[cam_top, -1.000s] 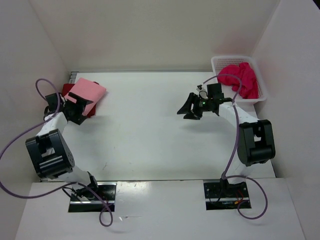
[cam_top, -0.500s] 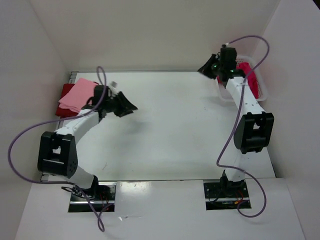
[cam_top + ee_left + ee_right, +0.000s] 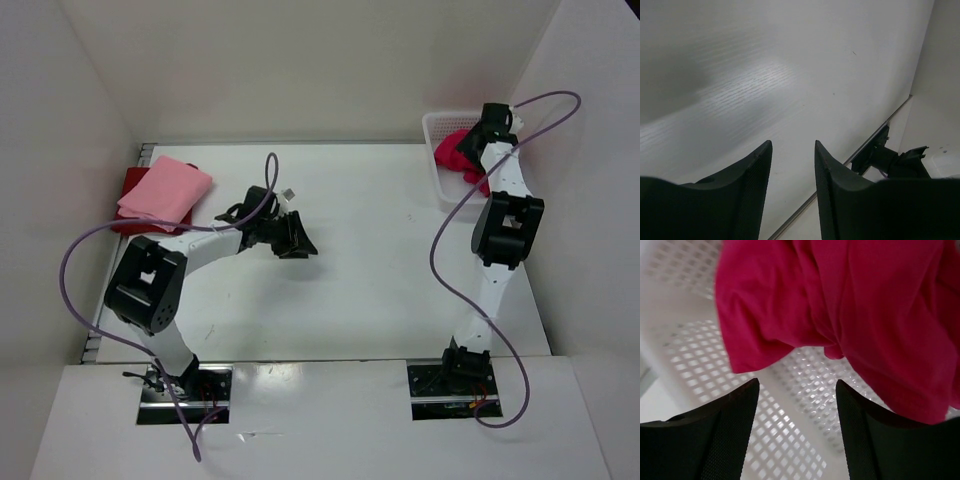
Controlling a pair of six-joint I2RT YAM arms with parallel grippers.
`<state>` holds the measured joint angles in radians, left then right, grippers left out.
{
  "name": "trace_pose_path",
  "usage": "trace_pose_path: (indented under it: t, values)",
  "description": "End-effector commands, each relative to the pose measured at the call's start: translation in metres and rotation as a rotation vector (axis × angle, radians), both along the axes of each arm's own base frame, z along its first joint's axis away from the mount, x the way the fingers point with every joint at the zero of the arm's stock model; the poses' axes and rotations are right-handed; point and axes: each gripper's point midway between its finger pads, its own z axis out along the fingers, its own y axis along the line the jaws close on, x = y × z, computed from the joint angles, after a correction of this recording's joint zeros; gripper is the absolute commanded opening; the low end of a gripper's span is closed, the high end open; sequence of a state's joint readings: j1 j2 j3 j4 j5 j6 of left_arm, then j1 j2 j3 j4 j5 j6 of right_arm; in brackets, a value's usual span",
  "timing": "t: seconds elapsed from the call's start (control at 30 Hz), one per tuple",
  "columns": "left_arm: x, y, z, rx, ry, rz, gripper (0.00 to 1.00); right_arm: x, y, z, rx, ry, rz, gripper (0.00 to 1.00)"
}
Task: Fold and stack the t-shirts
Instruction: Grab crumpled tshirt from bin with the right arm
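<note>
A folded light pink t-shirt (image 3: 165, 187) lies on a folded dark red t-shirt (image 3: 130, 185) at the table's far left. A crumpled magenta-pink t-shirt (image 3: 456, 155) (image 3: 850, 310) lies in the white mesh basket (image 3: 436, 127) at the far right. My left gripper (image 3: 297, 244) (image 3: 792, 147) is open and empty over the bare table, right of the stack. My right gripper (image 3: 478, 128) (image 3: 797, 385) is open and empty over the basket (image 3: 790, 440), close above the magenta shirt, not touching it.
White walls close in the table on the left, back and right. The basket's mesh wall stands close around my right gripper. The right arm's base mount (image 3: 890, 157) shows at the table's near edge in the left wrist view.
My left gripper has swung right from the folded stack to the table's middle. My right gripper has moved from mid-table back and right, over the basket.
</note>
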<state>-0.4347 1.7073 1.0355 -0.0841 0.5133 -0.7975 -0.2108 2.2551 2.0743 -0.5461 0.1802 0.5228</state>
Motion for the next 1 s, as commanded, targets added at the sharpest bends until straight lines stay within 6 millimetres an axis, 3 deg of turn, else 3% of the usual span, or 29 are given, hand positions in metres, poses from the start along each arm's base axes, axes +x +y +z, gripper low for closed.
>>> trace_pose_path:
  t: [0.0, 0.03, 0.1, 0.2, 0.23, 0.3, 0.33, 0.4, 0.43, 0.47, 0.5, 0.57, 0.63, 0.67, 0.73, 0.8, 0.83, 0.97]
  values:
    - [0.011, -0.009, 0.017, -0.036, -0.076, -0.057, 0.47, 0.014, -0.012, 0.023, -0.027, -0.047, -0.027, 0.69]
    - [0.014, -0.010, 0.013, -0.032, -0.068, -0.057, 0.49, 0.018, -0.013, 0.003, -0.020, -0.013, -0.026, 0.69]
    - [0.011, -0.010, 0.007, -0.029, -0.042, -0.063, 0.49, 0.022, -0.017, -0.012, -0.026, 0.020, -0.041, 0.69]
    - [0.012, -0.011, 0.004, -0.024, -0.031, -0.063, 0.50, 0.031, -0.019, -0.017, -0.021, 0.012, -0.047, 0.67]
    - [0.014, -0.012, 0.003, -0.024, -0.031, -0.063, 0.50, 0.032, -0.021, -0.031, -0.024, 0.038, -0.054, 0.64]
    - [0.016, -0.007, 0.002, -0.020, -0.023, -0.052, 0.50, 0.040, -0.023, -0.025, -0.021, 0.011, -0.062, 0.61]
    - [0.018, -0.004, 0.002, -0.020, -0.023, -0.043, 0.50, 0.041, -0.023, -0.038, -0.016, 0.035, -0.062, 0.60]
    - [0.018, -0.004, 0.002, -0.020, -0.023, -0.043, 0.50, 0.050, -0.025, -0.025, -0.024, -0.005, -0.062, 0.60]
    - [0.022, 0.000, -0.002, -0.011, -0.017, -0.026, 0.50, 0.050, -0.025, -0.043, -0.017, 0.029, -0.062, 0.60]
    - [0.022, 0.000, -0.002, -0.010, -0.017, -0.026, 0.50, 0.058, -0.027, -0.025, -0.033, -0.015, -0.056, 0.53]
    - [0.025, -0.001, 0.001, -0.014, -0.025, -0.026, 0.50, 0.059, -0.027, -0.027, -0.032, -0.014, -0.056, 0.50]
    - [0.026, 0.003, 0.000, -0.014, -0.009, -0.009, 0.50, 0.060, -0.022, -0.036, -0.011, 0.002, -0.036, 0.34]
    - [0.031, 0.005, 0.003, -0.017, -0.018, 0.000, 0.50, 0.063, -0.018, -0.041, 0.013, -0.007, -0.023, 0.27]
    - [0.029, 0.006, 0.002, -0.014, -0.009, 0.001, 0.50, 0.063, -0.018, -0.036, 0.012, -0.013, -0.023, 0.12]
    - [0.032, 0.009, 0.002, -0.014, -0.009, 0.010, 0.50, 0.062, -0.014, -0.025, 0.024, -0.021, -0.008, 0.02]
    - [0.033, 0.009, 0.005, -0.014, -0.009, 0.010, 0.50, 0.061, -0.008, -0.006, 0.038, -0.048, 0.015, 0.00]
    - [0.035, 0.008, 0.008, -0.017, -0.018, 0.010, 0.50, 0.061, -0.006, 0.022, 0.035, -0.095, 0.025, 0.00]
    - [0.043, 0.008, 0.023, -0.035, -0.045, 0.012, 0.50, 0.052, 0.006, 0.088, 0.041, -0.190, 0.081, 0.00]
